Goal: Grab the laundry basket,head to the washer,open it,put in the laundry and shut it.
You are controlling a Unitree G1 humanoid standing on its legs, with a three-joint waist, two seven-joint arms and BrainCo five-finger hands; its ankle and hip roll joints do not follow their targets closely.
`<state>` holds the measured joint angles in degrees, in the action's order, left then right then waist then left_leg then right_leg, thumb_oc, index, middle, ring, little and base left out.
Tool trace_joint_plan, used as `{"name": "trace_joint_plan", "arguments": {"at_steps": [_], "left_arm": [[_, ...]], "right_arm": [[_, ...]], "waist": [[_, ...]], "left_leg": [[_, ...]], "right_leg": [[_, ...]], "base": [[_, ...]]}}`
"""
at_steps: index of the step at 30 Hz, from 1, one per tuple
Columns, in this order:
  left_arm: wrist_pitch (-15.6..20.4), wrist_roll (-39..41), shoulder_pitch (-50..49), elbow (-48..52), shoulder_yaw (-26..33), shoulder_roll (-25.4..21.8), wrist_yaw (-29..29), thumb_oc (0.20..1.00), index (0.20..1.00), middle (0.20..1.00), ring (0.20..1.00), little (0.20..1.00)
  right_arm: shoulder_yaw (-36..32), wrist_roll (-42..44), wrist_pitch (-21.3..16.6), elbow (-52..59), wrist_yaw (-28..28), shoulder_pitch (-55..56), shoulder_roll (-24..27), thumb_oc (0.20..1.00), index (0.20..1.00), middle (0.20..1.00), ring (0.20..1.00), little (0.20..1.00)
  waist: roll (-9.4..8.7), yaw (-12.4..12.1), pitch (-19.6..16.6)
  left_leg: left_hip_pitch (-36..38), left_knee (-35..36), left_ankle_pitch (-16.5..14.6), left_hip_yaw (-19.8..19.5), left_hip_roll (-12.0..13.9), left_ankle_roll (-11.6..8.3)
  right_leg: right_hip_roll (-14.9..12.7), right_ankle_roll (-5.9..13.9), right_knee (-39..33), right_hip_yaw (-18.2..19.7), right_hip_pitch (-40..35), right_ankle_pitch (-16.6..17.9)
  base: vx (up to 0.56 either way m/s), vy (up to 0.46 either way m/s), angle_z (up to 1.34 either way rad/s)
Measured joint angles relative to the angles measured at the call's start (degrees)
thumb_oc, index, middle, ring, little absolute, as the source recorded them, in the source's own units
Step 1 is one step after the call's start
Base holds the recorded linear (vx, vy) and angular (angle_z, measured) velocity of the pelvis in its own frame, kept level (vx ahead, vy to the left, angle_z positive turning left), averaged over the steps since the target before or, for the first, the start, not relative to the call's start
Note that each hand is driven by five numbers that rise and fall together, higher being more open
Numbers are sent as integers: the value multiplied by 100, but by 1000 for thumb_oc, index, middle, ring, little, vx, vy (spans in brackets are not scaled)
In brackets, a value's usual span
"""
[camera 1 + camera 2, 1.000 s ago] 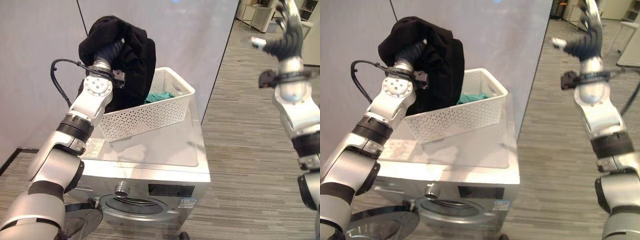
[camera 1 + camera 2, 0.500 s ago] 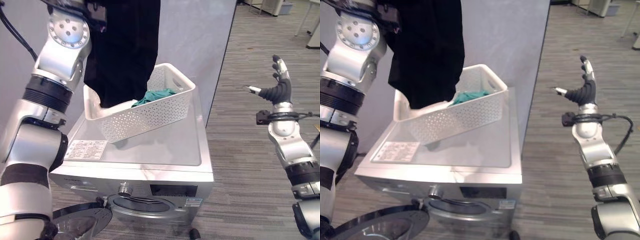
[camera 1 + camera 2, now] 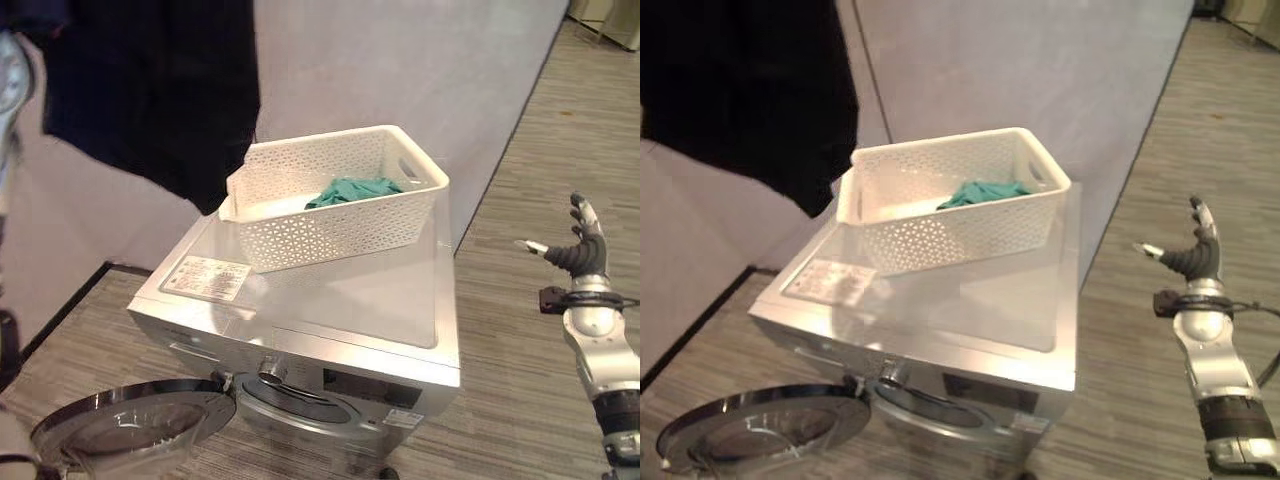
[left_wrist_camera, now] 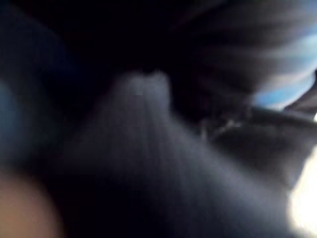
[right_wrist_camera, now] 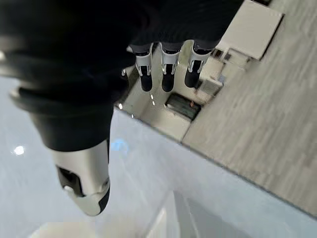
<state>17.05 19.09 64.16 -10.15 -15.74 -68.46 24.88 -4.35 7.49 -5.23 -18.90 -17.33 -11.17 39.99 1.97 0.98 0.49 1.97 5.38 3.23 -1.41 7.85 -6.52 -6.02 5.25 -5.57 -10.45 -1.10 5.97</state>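
Washer door lies open, low and left of the idle right hand, whose fingers are spread. Black garment hangs high; the left hand's grip is probably on it, cannot tell. Lower it clear of the basket rim, teal cloth inside.

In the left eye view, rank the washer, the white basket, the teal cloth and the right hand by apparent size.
1. washer
2. white basket
3. right hand
4. teal cloth; the hand sits nearer the camera.

White perforated plastic basket is sitting on glossy metal washer; matt black cloth is hanging at ten o'clock.
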Motion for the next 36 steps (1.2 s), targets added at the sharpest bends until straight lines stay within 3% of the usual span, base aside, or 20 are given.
{"name": "trace_joint_plan", "arguments": {"at_steps": [2, 3, 6, 8, 10, 15, 16, 17, 20, 22, 24, 26, 28, 30, 32, 33, 34, 35, 36], "left_arm": [[36, 5, -565, 171, 469, -174, 8, 200, 200, 200, 200, 200], [167, 0, -1972, 926, 1829, -395, 99, 200, 200, 200, 200, 200], [364, -241, -3836, 1616, 3733, -332, 241, 200, 200, 200, 200, 200], [391, -446, -4229, 1655, 4214, -213, 386, 200, 200, 200, 200, 200], [406, -677, -5071, 1911, 5106, 33, 418, 200, 200, 200, 200, 200], [401, -908, -5510, 2055, 5327, 419, 404, 200, 200, 200, 200, 200], [404, -905, -5985, 2328, 5578, 1189, 315, 200, 200, 200, 200, 200], [394, -903, -6124, 2394, 5561, 1494, 281, 200, 200, 200, 200, 200], [376, -893, -6253, 2371, 5434, 1884, 34, 200, 200, 200, 200, 200], [331, -862, -6292, 2325, 5077, 2358, -297, 200, 200, 200, 200, 200], [304, -806, -6223, 2317, 4559, 2933, -450, 200, 200, 200, 200, 200], [149, -802, -6278, 2244, 3981, 3055, -803, 200, 200, 200, 200, 200], [118, -783, -6310, 2229, 3804, 3110, -969, 200, 200, 200, 200, 200], [113, -613, -6217, 2233, 3614, 3368, -1009, 200, 200, 200, 200, 200], [43, -593, -6209, 2185, 3465, 3377, -1066, 200, 200, 200, 200, 200], [-6, -596, -6186, 2172, 3400, 3386, -1084, 200, 200, 200, 200, 200], [-51, -603, -6055, 2103, 3301, 3376, -1127, 200, 200, 200, 200, 200], [-108, -603, -5929, 2024, 3237, 3486, -1196, 200, 200, 200, 200, 200], [-125, -597, -5916, 2041, 3353, 3467, -1217, 200, 200, 200, 200, 200]], "right_arm": [[-53, -48, 40, -36, 3, 193, -131, 1000, 1000, 1000, 1000, 1000], [-438, -128, 11, -114, -8, 529, -327, 1000, 1000, 1000, 1000, 1000], [-993, -158, 152, -809, -39, 1181, -461, 1000, 1000, 1000, 1000, 1000], [-1110, -167, 170, -1074, -48, 1346, -510, 1000, 1000, 1000, 1000, 1000], [-1184, -183, 170, -1350, -90, 1468, -581, 1000, 1000, 1000, 1000, 1000], [-1292, -142, 201, -2300, -129, 1426, -706, 1000, 1000, 1000, 1000, 1000], [-1297, -122, 277, -2548, -111, 1469, -734, 1000, 1000, 1000, 1000, 1000], [-1273, -100, 312, -2683, -101, 1493, -754, 1000, 1000, 1000, 1000, 1000], [-1266, -8, 328, -2964, -1, 1486, -875, 1000, 1000, 1000, 1000, 1000], [-1302, 147, 316, -3024, 93, 1488, -930, 1000, 1000, 1000, 1000, 1000], [-1325, 268, 321, -3117, 127, 1480, -1021, 1000, 1000, 1000, 1000, 1000], [-1261, 300, 323, -3233, 154, 1403, -1127, 1000, 1000, 1000, 1000, 1000], [-1260, 302, 321, -3334, 162, 1338, -1248, 1000, 1000, 1000, 1000, 1000], [-1212, 317, 312, -3421, 156, 1132, -1346, 1000, 1000, 1000, 1000, 1000], [-1001, 402, 318, -3488, 179, 802, -1438, 1000, 1000, 1000, 1000, 1000], [-845, 425, 311, -3644, 180, 569, -1446, 1000, 1000, 1000, 1000, 1000], [-729, 497, 327, -3757, 209, 379, -1448, 1000, 1000, 1000, 1000, 1000], [-681, 530, 339, -3873, 244, 345, -1460, 1000, 1000, 1000, 1000, 1000], [-506, 562, 386, -4168, 289, 368, -1478, 1000, 1000, 1000, 1000, 1000]], "waist": [[-75, -63, -13], [-96, -122, -2], [-224, -301, 5], [-286, -363, -9], [-346, -374, -49], [-360, -404, -57], [-287, -385, -54], [-263, -385, -51], [-304, -418, -22], [-384, -448, 47], [-324, -487, 182], [-393, -454, 337], [-486, -410, 438], [-450, -395, 556], [-353, -337, 747], [-224, -335, 880], [-50, -386, 1021], [70, -316, 1051], [74, -554, 1049]], "left_leg": [[-2, 1, -4, -116, -74, 6], [-12, 1, -8, -100, -111, 10], [-4, -2, -44, -63, -155, 59], [-3, -2, -51, -52, -183, 70], [15, -2, -66, 45, -237, 100], [72, -1, -88, 50, -294, 137], [110, -2, -100, 51, -344, 156], [122, -3, -100, 47, -357, 173], [112, -4, -96, 38, -367, 167], [96, -65, -99, 36, -461, 176], [73, -304, -182, -51, -544, 303], [-15, -380, -194, -119, -677, 313], [-73, -461, -206, -48, -813, 342], [-386, -921, -370, 76, -904, 565], [-625, -1324, -519, 283, -924, 718], [-773, -1572, -585, 418, -878, 852], [-861, -1650, -652, 559, -687, 929], [-920, -1748, -644, 557, -683, 1004], [-814, -1723, -549, 830, -694, 1078]], "right_leg": [[-49, 39, 3, -111, -76, -29], [-81, 43, 47, -91, -48, -29], [-99, 59, 49, -52, -32, -42], [-131, 66, 50, -44, -30, -40], [-196, 104, 49, 51, 6, -22], [-294, 163, 48, 57, -51, 0], [-325, 195, 45, 59, -87, -13], [-363, 208, 21, 57, -100, -14], [-377, 227, 14, 37, -106, -6], [-437, 239, 52, 22, -131, -5], [-549, 276, 49, -59, -289, 10], [-692, 354, 50, -124, -275, -3], [-752, 387, 67, -91, -186, 72], [-870, 392, 501, -19, 194, 135], [-892, 245, 732, -224, 504, 494], [-788, -19, 473, -416, 537, 1030], [-827, -14, 695, -701, 585, 909], [-961, -83, 1604, -1059, 636, 61], [-1396, -44, 3808, -1513, 429, -1292]], "base": [[-73, 54, 19], [-77, 85, 6], [-61, 83, -5], [-58, 83, -8], [-74, 105, -15], [-58, 104, -1], [-60, 133, 3], [-56, 122, 2], [-49, 126, 4], [-89, 199, 8], [-82, 117, 22], [-150, 197, 23], [-190, 160, -7], [-262, 147, -29], [-208, 115, -60], [-152, 78, -87], [-207, 109, -66], [-154, 41, -82], [-263, -65, -49]]}}
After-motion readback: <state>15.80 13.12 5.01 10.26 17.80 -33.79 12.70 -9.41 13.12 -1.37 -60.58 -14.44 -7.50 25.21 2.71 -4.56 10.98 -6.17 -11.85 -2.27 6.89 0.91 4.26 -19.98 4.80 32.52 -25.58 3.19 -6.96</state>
